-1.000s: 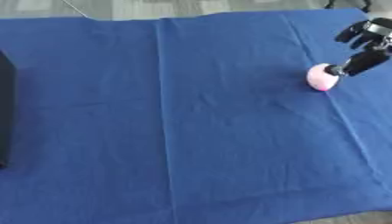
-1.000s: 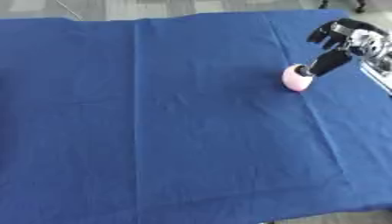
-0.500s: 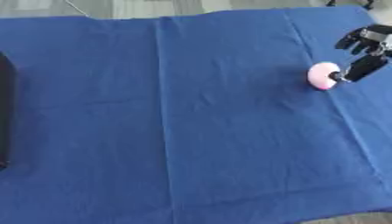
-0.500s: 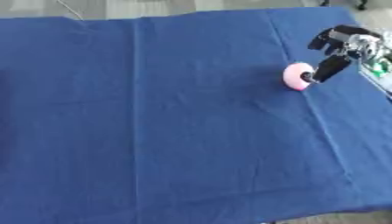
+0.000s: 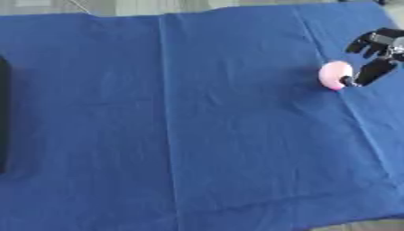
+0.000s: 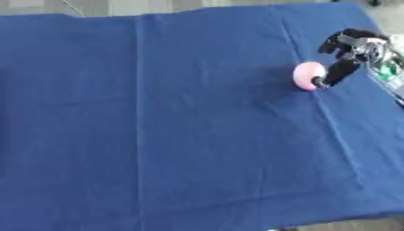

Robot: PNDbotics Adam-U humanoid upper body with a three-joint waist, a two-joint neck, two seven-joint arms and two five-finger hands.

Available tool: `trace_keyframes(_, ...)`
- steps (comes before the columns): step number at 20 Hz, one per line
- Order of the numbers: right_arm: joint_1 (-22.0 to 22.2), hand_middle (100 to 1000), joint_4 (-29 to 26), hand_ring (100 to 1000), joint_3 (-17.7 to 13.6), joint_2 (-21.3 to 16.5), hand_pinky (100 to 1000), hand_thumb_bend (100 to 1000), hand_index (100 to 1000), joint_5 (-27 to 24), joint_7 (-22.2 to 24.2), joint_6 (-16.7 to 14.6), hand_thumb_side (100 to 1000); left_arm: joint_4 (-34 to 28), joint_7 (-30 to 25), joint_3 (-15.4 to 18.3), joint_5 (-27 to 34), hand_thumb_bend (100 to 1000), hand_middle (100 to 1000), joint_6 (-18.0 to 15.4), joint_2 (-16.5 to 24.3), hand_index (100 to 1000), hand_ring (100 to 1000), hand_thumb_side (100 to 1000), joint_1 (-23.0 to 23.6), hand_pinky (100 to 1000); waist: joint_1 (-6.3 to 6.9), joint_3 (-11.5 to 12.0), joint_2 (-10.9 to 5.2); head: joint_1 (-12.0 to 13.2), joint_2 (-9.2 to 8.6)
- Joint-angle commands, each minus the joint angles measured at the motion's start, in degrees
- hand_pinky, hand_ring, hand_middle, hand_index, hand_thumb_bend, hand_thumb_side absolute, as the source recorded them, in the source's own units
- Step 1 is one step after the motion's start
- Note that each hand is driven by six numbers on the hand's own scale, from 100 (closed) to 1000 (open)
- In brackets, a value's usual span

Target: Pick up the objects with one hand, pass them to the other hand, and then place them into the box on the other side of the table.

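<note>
A pink round object (image 5: 334, 75) lies on the blue cloth near the table's right edge. My right hand (image 6: 351, 47) comes in from the right, just beside and above it. The thumb (image 5: 371, 73) reaches down and its tip touches the object's right side. The other fingers (image 5: 369, 41) are bent a little above and to the right, apart from the object, so nothing is enclosed. A black box (image 5: 3, 113) shows as a dark strip at the far left edge in the left eye view only. My left hand shows in no view.
The blue cloth (image 5: 197, 135) covers the whole table, with fold lines running front to back. Bare floor shows past the cloth's far edge and at the front right corner.
The right hand has shifted slightly right and lower, its thumb still against the pink object. The object sits marginally farther up in the pictures.
</note>
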Motion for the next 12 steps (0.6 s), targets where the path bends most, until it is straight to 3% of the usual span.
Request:
trace_keyframes(1, -0.79, 835, 0.60, 857, -0.40, -1.55, 930, 396, 838, 1.46, -0.29, 0.25, 100, -0.68, 0.11, 0.36, -0.32, 100, 622, 0.06, 0.89, 747, 647, 562, -0.84, 721, 0.06, 0.17, -0.82, -0.36, -0.96)
trace_keyframes(12, -1.31, 822, 3.08, 851, -0.09, -0.74, 939, 396, 831, 4.26, 0.05, 0.38, 100, -0.75, 0.26, 0.37, -0.21, 100, 622, 0.15, 0.51, 745, 646, 564, -0.61, 728, 0.27, 0.65, -0.22, -0.71, -1.25)
